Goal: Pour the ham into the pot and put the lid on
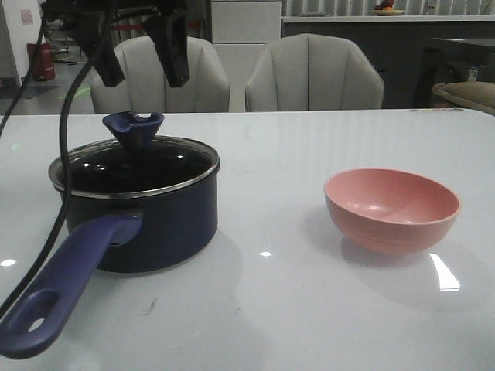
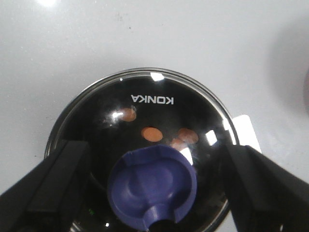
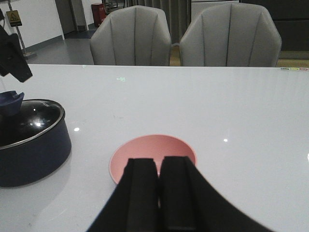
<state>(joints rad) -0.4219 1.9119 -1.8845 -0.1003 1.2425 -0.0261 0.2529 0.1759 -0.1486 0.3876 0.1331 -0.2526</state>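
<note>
A: Pot handle (image 1: pixel 66 282) sits closest to the front camera, purple-blue, hole at its end, pointing toward the near left table edge.

B: Biggest things first?

A: White table (image 1: pixel 309 309), then two grey chairs (image 1: pixel 313 73) behind it. Next the pot (image 1: pixel 143 209), dark navy, on the table's left part. Lid (image 1: pixel 135 166) rests on it, glass with steel rim, blue knob (image 1: pixel 133 127) on top.

B: Left gripper?

A: Left gripper (image 1: pixel 143 77) hangs just above the knob, jaws spread wide, holding nothing, not touching the lid. Left wrist view shows a black finger on either side of the knob, clear gaps both sides.

B: Right gripper?

A: Right gripper (image 3: pixel 158 193), fingers pressed together, nothing between them, near the pink bowl (image 1: pixel 392 209). Contact with the bowl can't be told. It's out of the front view.

B: Bowl?

A: Upright on the table's right part, well apart from the pot, inside looks bare.

B: Ham?

A: Ham (image 2: pixel 151 134), a few orange-pink bits on the pot's black floor, seen through the glass under the KONKA lettering (image 2: pixel 152 100).

B: Obstructions?

A: Black cable (image 1: pixel 66 139) hangs across the pot's left side in the front view.
</note>
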